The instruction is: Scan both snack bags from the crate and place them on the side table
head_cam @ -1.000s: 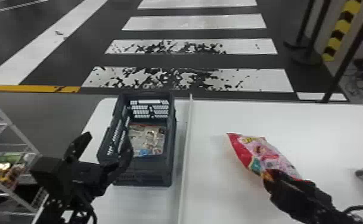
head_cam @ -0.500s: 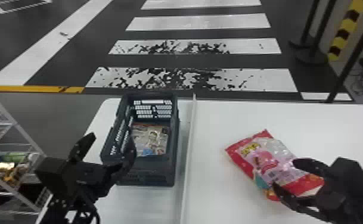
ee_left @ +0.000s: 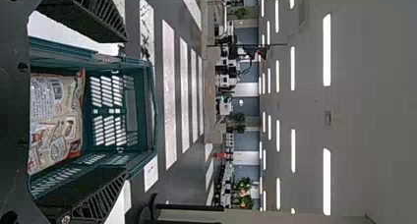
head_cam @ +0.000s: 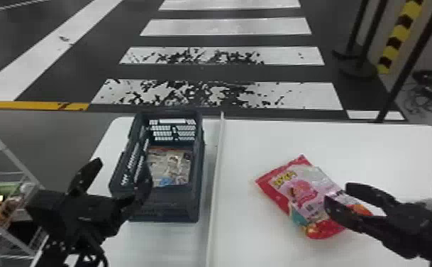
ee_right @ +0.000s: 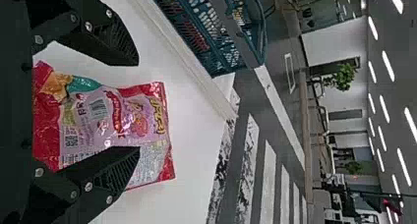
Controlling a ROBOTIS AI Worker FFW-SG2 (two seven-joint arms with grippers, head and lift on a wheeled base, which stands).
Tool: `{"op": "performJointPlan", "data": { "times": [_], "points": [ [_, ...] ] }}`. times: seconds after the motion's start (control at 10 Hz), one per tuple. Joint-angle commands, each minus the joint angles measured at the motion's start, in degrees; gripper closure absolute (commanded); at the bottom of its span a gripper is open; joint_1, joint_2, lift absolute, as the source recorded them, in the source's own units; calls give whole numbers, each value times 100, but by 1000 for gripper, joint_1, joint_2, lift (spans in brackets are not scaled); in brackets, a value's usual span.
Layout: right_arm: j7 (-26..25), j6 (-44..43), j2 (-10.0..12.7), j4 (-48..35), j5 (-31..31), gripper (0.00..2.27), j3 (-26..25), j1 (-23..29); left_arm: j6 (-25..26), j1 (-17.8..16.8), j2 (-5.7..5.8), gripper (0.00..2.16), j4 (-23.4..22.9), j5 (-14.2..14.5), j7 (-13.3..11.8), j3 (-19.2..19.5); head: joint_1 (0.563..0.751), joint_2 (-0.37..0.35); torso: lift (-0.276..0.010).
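Note:
My left gripper (head_cam: 124, 177) stands open at the near left part of the dark crate (head_cam: 169, 206), nothing between its fingers. In the left wrist view the open left gripper (ee_left: 125, 106) faces the crate (ee_left: 147, 86) and a beige snack bag (ee_left: 54, 116) inside it. That beige bag (head_cam: 170, 165) lies on the crate's floor. A red and pink snack bag (head_cam: 300, 199) lies flat on the right-hand table (head_cam: 254, 248). Over its right side is my right gripper (head_cam: 335, 195), open. In the right wrist view the right gripper (ee_right: 138, 106) has its fingers apart above the red bag (ee_right: 98, 121).
A raised white edge (head_cam: 215, 184) runs between crate and red bag. At the left stands a white wire rack (head_cam: 12, 163) with packaged goods. Black posts (head_cam: 399, 81) rise from the floor beyond the table's far right.
The right gripper has let go of the red bag and moved up, its fingers now spread. The bag has settled flat on the table. The left arm looks unmoved.

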Motion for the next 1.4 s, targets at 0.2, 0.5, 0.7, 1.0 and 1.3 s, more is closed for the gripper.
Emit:
{"op": "performJointPlan", "data": {
  "times": [0.2,0.5,0.7,1.0,1.3],
  "points": [
    [70,-53,5,344,-124,2199,100,-208,10,-7,0,56,8,0,0,0,695,94,-98],
    [334,-634,5,1171,17,2246,434,-683,10,-7,0,60,0,0,-9,0,695,135,-98],
    [395,-968,5,1900,395,2246,601,-1148,10,-16,0,60,8,0,-9,0,695,153,-98],
    [404,-1055,5,2700,887,2246,873,-1720,28,-42,0,60,17,0,-9,0,695,168,-98],
    [395,-1337,5,3377,1159,2246,961,-2106,28,-24,0,63,0,-9,-9,0,695,181,-98]
  ]
}}
